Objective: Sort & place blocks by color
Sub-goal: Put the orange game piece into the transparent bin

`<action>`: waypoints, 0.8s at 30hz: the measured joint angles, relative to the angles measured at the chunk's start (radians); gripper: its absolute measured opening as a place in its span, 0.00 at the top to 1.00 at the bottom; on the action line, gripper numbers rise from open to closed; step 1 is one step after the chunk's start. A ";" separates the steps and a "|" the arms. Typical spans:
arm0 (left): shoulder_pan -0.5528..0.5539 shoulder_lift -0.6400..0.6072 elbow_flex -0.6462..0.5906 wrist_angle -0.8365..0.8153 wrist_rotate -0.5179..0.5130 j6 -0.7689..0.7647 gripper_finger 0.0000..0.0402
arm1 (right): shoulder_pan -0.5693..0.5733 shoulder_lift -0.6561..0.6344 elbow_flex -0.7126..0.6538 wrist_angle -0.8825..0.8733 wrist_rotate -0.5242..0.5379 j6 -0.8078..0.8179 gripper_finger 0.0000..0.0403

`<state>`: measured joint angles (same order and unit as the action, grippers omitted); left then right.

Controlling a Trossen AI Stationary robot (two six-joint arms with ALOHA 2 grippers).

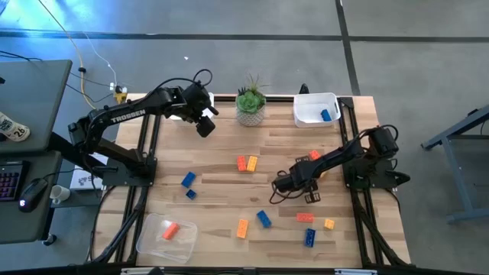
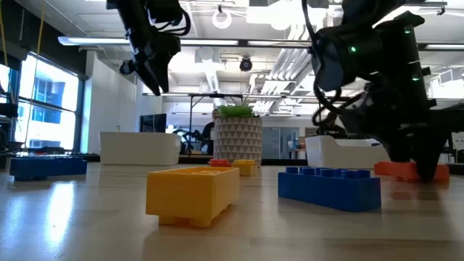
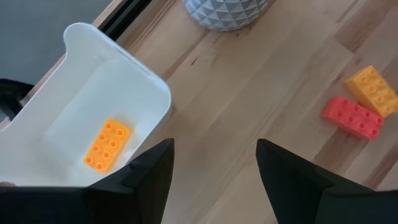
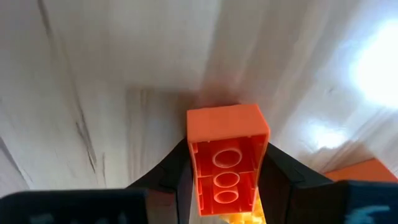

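Red-orange, yellow-orange and blue bricks lie scattered on the wooden table, among them a red and yellow pair (image 1: pixel 246 163) and a blue one (image 1: pixel 188 179). My left gripper (image 3: pixel 214 155) hangs open in the air over the far-left part of the table (image 1: pixel 205 126), beside a white tray (image 3: pixel 93 99) that holds one yellow-orange brick (image 3: pixel 107 144). My right gripper (image 1: pixel 307 179) is low over the middle of the table, shut on a red-orange brick (image 4: pixel 227 155). A white tray (image 1: pixel 316 107) at the far right holds a blue brick (image 1: pixel 326 115). A clear tray (image 1: pixel 168 233) at the near left holds a red-orange brick (image 1: pixel 170 231). My right gripper pinches the red-orange brick between its two fingers, one on each long side (image 4: pixel 194 163). The brick's hollow underside (image 4: pixel 225 177) faces the wrist camera and its far end (image 4: pixel 224 115) points at the tabletop. I cannot tell whether that end rests on the wood.
A potted plant (image 1: pixel 250 105) stands at the far edge between the two white trays. More bricks lie near the right arm: red ones (image 1: pixel 306 218) (image 1: pixel 313 155), yellow (image 1: pixel 329 224) and blue (image 1: pixel 309 237). Bare wood shows around the table's middle.
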<state>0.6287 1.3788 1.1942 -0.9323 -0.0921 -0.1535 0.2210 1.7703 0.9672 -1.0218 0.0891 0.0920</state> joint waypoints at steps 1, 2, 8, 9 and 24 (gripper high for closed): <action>0.000 0.000 0.000 0.008 0.007 0.000 0.47 | -0.007 -0.012 0.000 0.008 0.003 0.024 0.73; 0.000 0.000 0.000 0.017 0.011 0.000 0.47 | -0.014 -0.022 0.000 0.012 0.005 0.046 0.73; -0.001 0.000 0.000 0.066 0.064 0.026 0.47 | -0.058 -0.115 0.000 0.069 -0.024 0.179 0.73; -0.001 0.000 0.000 0.074 0.076 0.025 0.47 | -0.066 -0.135 0.000 0.086 -0.031 0.202 0.73; -0.016 0.001 0.000 0.197 0.310 0.026 0.47 | -0.166 -0.418 0.002 0.417 -0.030 0.409 0.73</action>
<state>0.6130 1.3796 1.1938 -0.7357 0.2178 -0.1272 0.0552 1.3522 0.9691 -0.6047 0.0593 0.5007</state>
